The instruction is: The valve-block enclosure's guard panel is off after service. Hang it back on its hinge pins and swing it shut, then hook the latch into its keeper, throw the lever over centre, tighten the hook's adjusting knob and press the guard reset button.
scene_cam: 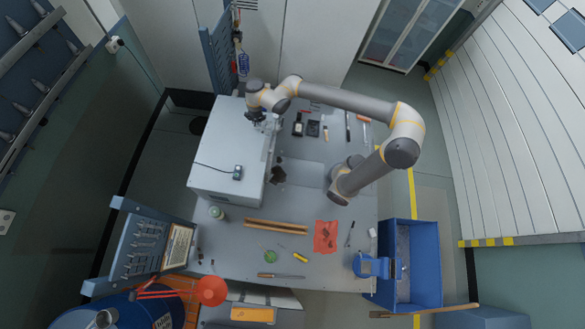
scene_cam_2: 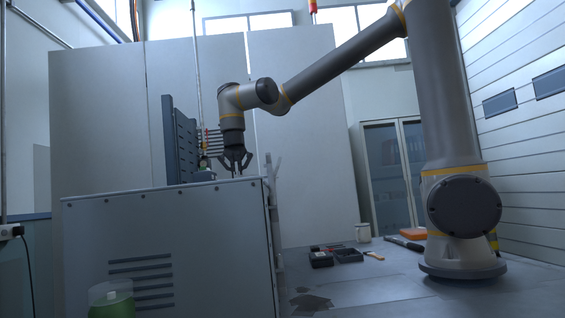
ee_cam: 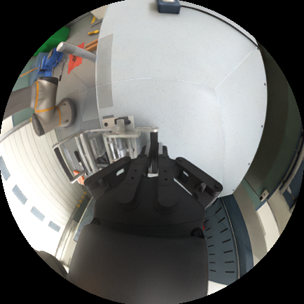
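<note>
My gripper (ee_cam: pixel 153 164) points straight down over the far right corner of the grey valve-block enclosure (scene_cam: pixel 228 151), open around the dark hook end of the latch (ee_cam: pixel 153 147). The latch's pale metal frame (ee_cam: pixel 119 135) reaches across from the guard panel (scene_cam: pixel 270 141), which stands closed against the enclosure's right side. From the second side camera the gripper (scene_cam_2: pixel 235 166) sits just above the enclosure's top edge, with the latch lever (scene_cam_2: pixel 272 166) sticking up beside it. The small reset button box (scene_cam: pixel 237 172) with a green button rests on the enclosure's top near its front edge.
A blue bin (scene_cam: pixel 411 262) with a blue vise (scene_cam: pixel 372 266) stands at the table's near right corner. Tools, a black tray (scene_cam: pixel 312 128) and a red cloth (scene_cam: pixel 326 236) lie on the table around my arm's base (scene_cam: pixel 340 185). A blue perforated panel (scene_cam_2: pixel 185 150) stands behind the enclosure.
</note>
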